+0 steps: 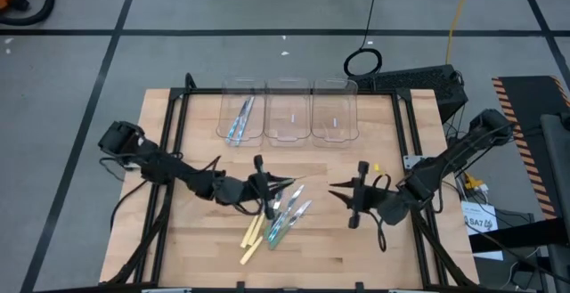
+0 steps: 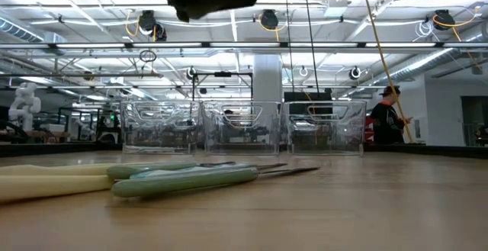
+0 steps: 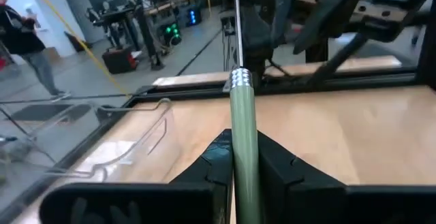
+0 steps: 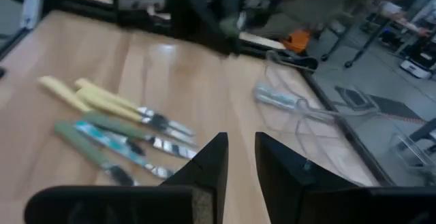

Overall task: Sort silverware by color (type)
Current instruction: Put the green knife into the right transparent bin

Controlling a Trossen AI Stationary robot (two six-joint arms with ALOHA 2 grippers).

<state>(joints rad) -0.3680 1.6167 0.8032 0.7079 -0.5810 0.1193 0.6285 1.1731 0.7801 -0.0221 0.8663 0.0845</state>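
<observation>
Left gripper (image 3: 244, 166) clamps green-handled utensil (image 3: 242, 122) mid-handle | slim, stiff, light, likely slippery | right gripper (image 4: 239, 159) empty, slightly parted.

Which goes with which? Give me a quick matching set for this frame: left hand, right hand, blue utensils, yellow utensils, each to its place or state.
Things:
1. left hand
2. right hand
3. blue-handled utensils
4. yellow-handled utensils

Place or state:
A. lying on the table near its front edge
B. inside the leftmost clear bin
C. holding nothing, over bare table
D. shut on a green-handled utensil

Pairs: 1-D, 2-C, 3-B, 4-A
</observation>
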